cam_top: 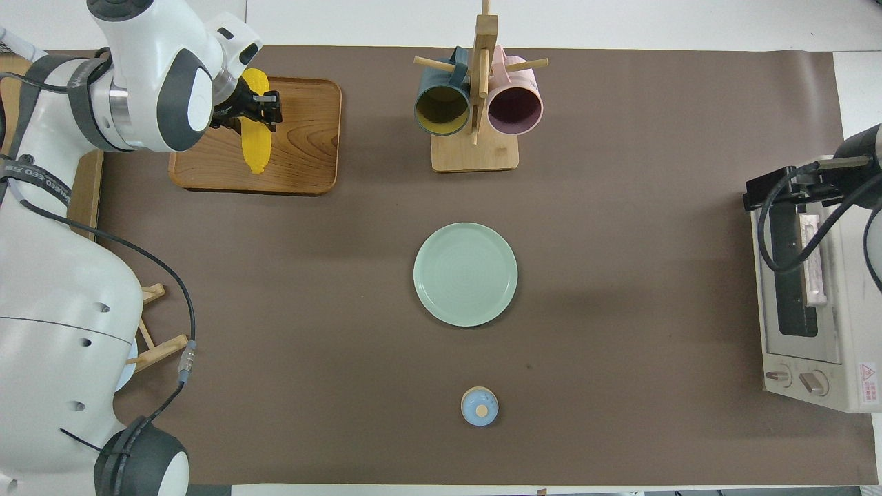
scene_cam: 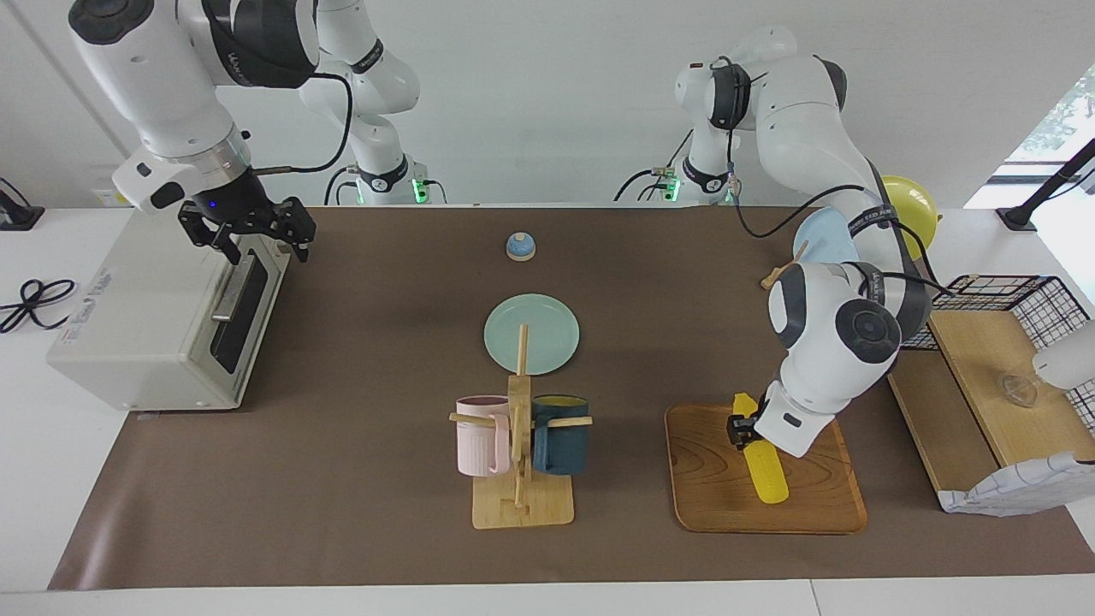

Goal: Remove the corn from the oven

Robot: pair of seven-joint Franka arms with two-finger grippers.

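Right gripper (scene_cam: 257, 239) waits over the oven's (scene_cam: 154, 316) top front edge, jaws open, door shut. Left gripper (scene_cam: 742, 428), jaws clamped on the corn (scene_cam: 764, 470), is low over the tray (scene_cam: 727, 505). Judgement: lower until the cob lies flat mid-tray, then release. Bare tray all around; mug rack (scene_cam: 520, 453) well apart.

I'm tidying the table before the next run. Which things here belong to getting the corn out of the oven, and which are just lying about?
Job: corn, shut in left gripper over wooden tray; oven, right gripper open over it.

Lying about: green plate, mug rack, small blue bell, wire basket.
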